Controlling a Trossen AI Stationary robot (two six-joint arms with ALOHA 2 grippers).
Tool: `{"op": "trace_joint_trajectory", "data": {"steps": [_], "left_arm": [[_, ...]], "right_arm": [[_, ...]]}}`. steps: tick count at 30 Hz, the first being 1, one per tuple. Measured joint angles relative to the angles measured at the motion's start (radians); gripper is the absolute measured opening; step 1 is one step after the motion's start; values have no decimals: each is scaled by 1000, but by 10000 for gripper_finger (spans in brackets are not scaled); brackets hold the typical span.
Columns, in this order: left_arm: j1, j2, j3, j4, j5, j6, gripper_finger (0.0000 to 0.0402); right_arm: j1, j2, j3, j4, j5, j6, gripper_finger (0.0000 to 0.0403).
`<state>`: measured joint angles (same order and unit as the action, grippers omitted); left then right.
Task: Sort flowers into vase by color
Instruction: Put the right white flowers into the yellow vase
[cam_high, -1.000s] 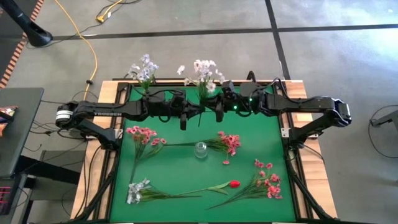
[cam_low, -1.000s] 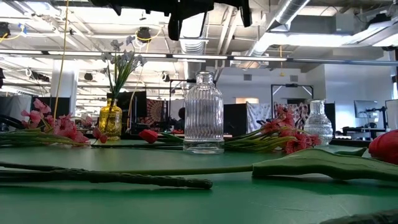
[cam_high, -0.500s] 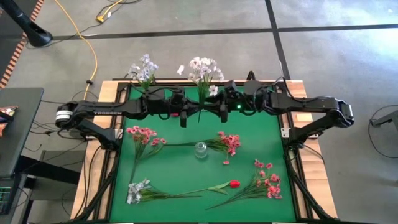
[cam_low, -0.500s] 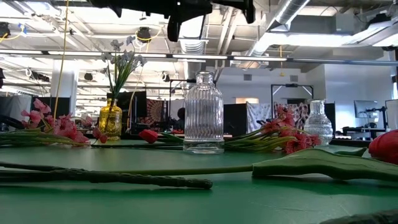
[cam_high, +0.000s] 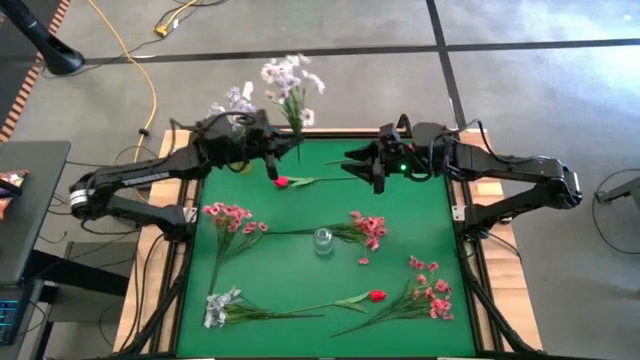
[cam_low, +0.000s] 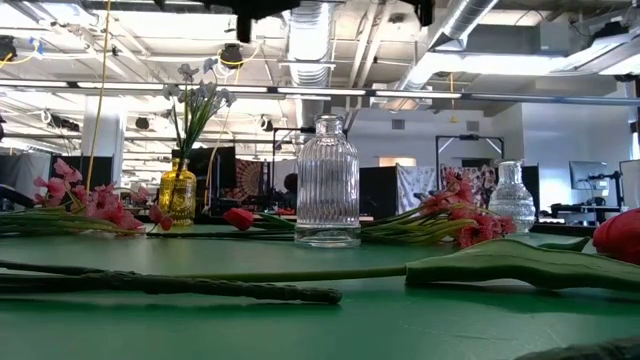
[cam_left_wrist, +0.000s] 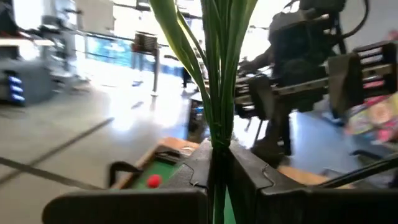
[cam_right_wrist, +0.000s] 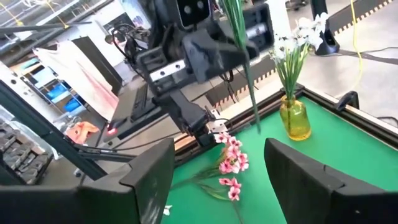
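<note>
My left gripper (cam_high: 283, 152) (cam_left_wrist: 216, 158) is shut on a whitish-lavender flower cluster (cam_high: 290, 78), held high over the table's far left edge. My right gripper (cam_high: 352, 165) (cam_right_wrist: 217, 177) stands open and empty to its right, over the far edge. A yellow vase (cam_right_wrist: 293, 119) (cam_low: 178, 195) with lavender flowers (cam_high: 232, 100) stands at the far left corner. A clear ribbed vase (cam_high: 323, 240) (cam_low: 328, 180) stands mid-table. Pink sprays (cam_high: 232, 216) (cam_high: 365, 228) (cam_high: 430, 292), two red buds (cam_high: 283, 181) (cam_high: 376, 296) and another whitish cluster (cam_high: 222, 305) lie flat on the green mat. My left gripper pinches the cluster's bundled green stems (cam_left_wrist: 217, 127) between its two fingers. The fingers lie level and across the stems, coming from the table's left. The cluster stands upright and clear of the table, blooms above the fingers and stem ends (cam_right_wrist: 255, 118) hanging below.
A second clear vase (cam_low: 510, 197) stands toward the table's far side in the low view. The wooden table frame (cam_high: 190, 150) borders the green mat. Open mat lies between the mid-table vase and the lower flowers.
My right gripper has opened, let go of the whitish-lavender stems and drawn back toward the table's right. My left gripper, still shut on them, has carried the cluster up and toward the table's far left corner. A red bud under where the arms met now shows.
</note>
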<state>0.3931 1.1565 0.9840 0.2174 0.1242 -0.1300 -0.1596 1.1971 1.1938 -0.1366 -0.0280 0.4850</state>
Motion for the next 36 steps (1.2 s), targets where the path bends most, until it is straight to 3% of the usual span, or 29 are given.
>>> {"op": "trace_joint_trajectory", "data": {"steps": [8,15,26,36], "left_arm": [[35,-116,0,-277,-129,241,16],[83,-123,-17,-530,-218,416,16],[265,-130,-182,-414,-177,486,16],[364,-130,-220,-382,-200,489,16]], "right_arm": [[0,-1,0,-8,4,-23,276],[-21,-1,0,-8,9,-24,276],[-34,-1,0,-14,9,-23,276],[-32,-1,0,-25,8,-23,276]]}}
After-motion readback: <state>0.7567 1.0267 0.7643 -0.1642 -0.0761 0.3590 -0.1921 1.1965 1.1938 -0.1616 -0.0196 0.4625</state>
